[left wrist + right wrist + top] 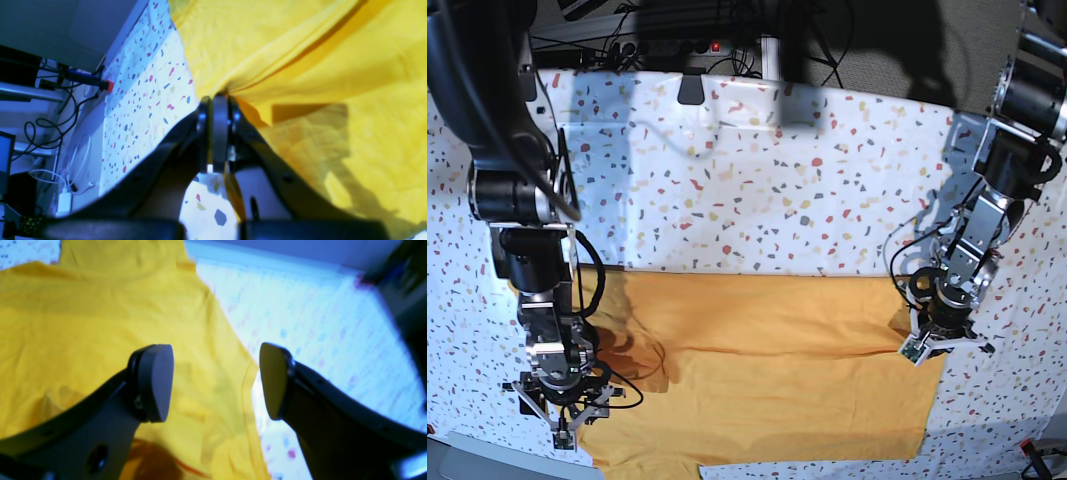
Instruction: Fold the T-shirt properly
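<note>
The T-shirt (pixel 757 385) is mustard yellow and lies spread across the near half of the table, with a long crease running across its middle. On the base view's right, my left gripper (pixel 932 340) is shut on the shirt's right edge. In the left wrist view the jaws (pixel 217 100) pinch a gathered bunch of yellow fabric (pixel 317 83), which fans out from them in folds. My right gripper (pixel 562 412) hangs open over the shirt's left edge. Its two fingers (pixel 156 383) straddle the hem (pixel 248 383), with nothing between them.
A white cloth with coloured speckles (pixel 777 200) covers the table. Cables and a power strip (pixel 677 45) run along the far edge, next to a small black object (pixel 692 90). The left wrist view shows more cables and a charger (pixel 65 200) beyond the table's side.
</note>
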`<state>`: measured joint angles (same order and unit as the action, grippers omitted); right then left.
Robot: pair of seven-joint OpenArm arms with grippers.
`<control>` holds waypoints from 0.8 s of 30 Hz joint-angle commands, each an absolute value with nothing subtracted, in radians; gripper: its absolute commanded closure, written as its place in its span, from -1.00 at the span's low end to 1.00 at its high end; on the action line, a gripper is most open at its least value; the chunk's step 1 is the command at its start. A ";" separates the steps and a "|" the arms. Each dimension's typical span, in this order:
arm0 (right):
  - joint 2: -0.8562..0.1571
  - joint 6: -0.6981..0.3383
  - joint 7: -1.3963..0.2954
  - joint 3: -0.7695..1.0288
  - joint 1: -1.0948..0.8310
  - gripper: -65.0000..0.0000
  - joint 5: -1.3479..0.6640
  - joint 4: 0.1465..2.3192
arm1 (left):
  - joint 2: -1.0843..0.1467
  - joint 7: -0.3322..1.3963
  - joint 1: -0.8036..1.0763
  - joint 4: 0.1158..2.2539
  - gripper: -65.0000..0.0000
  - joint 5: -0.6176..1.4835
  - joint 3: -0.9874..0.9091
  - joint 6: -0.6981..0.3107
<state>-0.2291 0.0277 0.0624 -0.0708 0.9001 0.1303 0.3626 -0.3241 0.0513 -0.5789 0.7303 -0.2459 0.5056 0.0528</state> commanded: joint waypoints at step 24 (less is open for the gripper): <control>-0.205 0.036 -0.252 -0.308 0.636 -0.17 0.045 0.939 | -0.333 -0.002 -0.624 0.746 1.00 -0.253 0.498 0.072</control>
<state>-0.1997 0.0257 -0.2718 -0.3096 0.5968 0.0418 0.9226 -0.3241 0.0208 -0.5873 0.7307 -0.2470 0.5056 0.0528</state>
